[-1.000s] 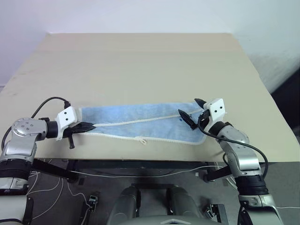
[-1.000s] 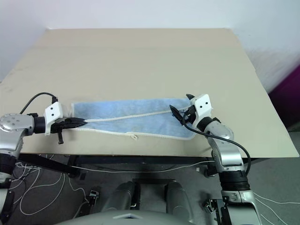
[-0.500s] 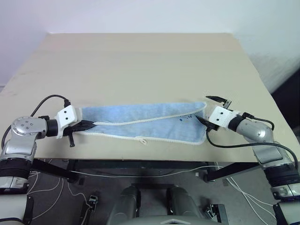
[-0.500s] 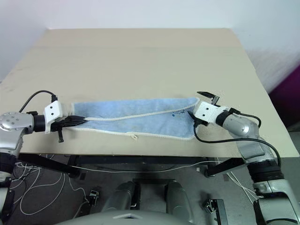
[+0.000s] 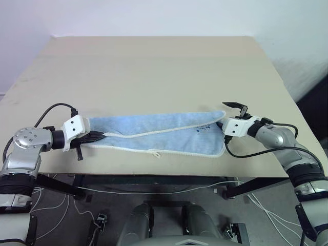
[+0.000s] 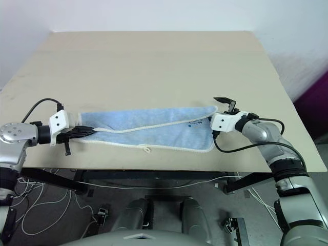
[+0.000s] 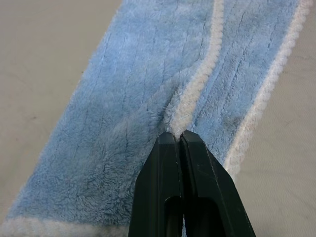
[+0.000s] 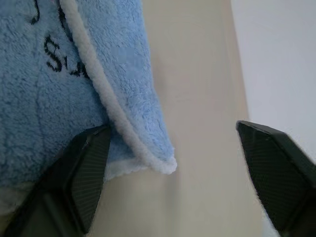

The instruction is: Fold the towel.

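- My left claw point(image 5: 97, 137) is clamped on the towel point(image 5: 154, 133), lying along the counter's point(image 5: 154, 66) near edge.
- My right claw point(image 8: 173, 173) stands apart around the far-end corner; I'd close it next before folding.

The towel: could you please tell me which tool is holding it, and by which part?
The left tool is shut on the towel, pinching its white stitched edging at the left end. The right tool is open, holding nothing.
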### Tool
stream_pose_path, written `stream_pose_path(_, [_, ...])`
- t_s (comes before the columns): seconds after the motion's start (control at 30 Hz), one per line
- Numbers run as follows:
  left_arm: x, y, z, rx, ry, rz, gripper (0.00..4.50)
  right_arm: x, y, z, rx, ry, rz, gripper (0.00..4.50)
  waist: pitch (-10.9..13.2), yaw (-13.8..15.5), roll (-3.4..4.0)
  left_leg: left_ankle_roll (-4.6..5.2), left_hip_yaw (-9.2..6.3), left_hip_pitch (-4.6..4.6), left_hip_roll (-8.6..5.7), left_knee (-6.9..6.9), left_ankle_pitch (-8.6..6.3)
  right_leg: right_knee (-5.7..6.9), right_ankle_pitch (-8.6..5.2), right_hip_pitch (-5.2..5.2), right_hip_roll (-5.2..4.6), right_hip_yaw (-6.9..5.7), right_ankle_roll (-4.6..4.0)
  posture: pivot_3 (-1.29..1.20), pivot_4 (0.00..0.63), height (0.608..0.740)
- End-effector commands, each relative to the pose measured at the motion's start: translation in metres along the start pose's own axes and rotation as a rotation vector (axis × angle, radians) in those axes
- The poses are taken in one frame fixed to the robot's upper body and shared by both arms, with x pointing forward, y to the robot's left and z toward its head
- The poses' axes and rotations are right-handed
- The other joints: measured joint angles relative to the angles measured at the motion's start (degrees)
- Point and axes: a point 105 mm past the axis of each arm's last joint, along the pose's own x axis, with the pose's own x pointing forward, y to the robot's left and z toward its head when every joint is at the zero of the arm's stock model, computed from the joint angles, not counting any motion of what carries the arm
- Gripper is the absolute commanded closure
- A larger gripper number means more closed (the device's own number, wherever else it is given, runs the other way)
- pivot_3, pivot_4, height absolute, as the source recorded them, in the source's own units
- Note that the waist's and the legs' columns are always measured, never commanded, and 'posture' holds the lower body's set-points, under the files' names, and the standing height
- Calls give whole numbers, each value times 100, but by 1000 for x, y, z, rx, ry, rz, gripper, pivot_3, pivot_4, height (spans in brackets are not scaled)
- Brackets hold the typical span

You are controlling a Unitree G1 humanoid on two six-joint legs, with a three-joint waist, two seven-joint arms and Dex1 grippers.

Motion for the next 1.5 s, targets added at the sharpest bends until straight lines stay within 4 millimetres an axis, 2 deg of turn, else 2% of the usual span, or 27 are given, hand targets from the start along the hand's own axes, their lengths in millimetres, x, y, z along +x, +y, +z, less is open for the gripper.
stream_pose_path(0.03, [-9, 6, 7, 20, -22, 39, 4500, 2, -6, 2, -16, -12, -11, 1683, 0, -2, 0, 0, 0, 0, 0, 0, 0, 0, 0, 0, 0, 0, 0, 0, 150, 740])
stream_pose_path(0.3, [-9, 7, 7, 17, -23, 54, 4500, -1, -12, 5, -30, -27, -6, 4482, 0, -1, 0, 0, 0, 0, 0, 0, 0, 0, 0, -1, 0, 1, 0, 0, 150, 740])
stream_pose_path(0.53, [-15, 23, 12, 28, -42, 134, 4500, -8, -35, 10, -67, -40, -69, 4482, 0, 0, 1, 0, 0, 0, 0, 0, 0, 1, 0, -1, 0, 0, 0, 0, 150, 740])
stream_pose_path(0.77, [-28, 70, 46, 44, -175, 354, 4500, -21, -81, 20, -5, -80, -191, 4482, 1, 12, -1, 0, 0, -1, -1, 3, 0, 0, 0, 0, -1, 0, 0, 0, 150, 740])
stream_pose_path(0.97, [-23, 92, 67, 118, -220, 435, 4500, -29, -113, 19, 52, -96, -219, 4482, 2, 4, -2, 0, 1, -1, -1, 2, 0, 1, 0, -1, 0, 0, 0, 0, 150, 740])
stream_pose_path(1.03, [-20, 100, 77, 142, -247, 454, 4500, -31, -124, 19, 35, -96, -225, 4482, 3, 8, -2, 0, 1, -1, -2, 4, 1, 2, 0, -1, 0, 0, 1, 0, 150, 740])
stream_pose_path(1.13, [-18, 119, 101, 193, -280, 514, 4500, -35, -154, 20, -5, -87, -270, 4482, 5, 15, -5, 0, 1, -4, -4, 6, 1, 1, 0, -2, -1, -1, 1, 0, 150, 740])
stream_pose_path(1.23, [-24, 142, 133, 223, -332, 589, 4500, -42, -188, 21, -34, -72, -326, 4482, 9, 12, -5, 0, 2, -9, -7, 8, 1, 2, 0, -7, -1, -2, 2, 0, 150, 740])
stream_pose_path(1.4, [-39, 159, 172, 308, -368, 642, 4500, -63, -228, 25, -87, -59, -372, 4482, 10, -8, -4, 0, 7, -12, -9, 1, 1, 0, -5, -12, -1, 1, 9, 0, 150, 740])
stream_pose_path(1.5, [-53, 160, 178, 358, -354, 632, 4500, -79, -238, 29, -93, -75, -366, 4482, 11, -43, -3, 0, 10, -13, -8, 0, 1, 1, -6, -15, -1, 3, 12, 0, 150, 740])
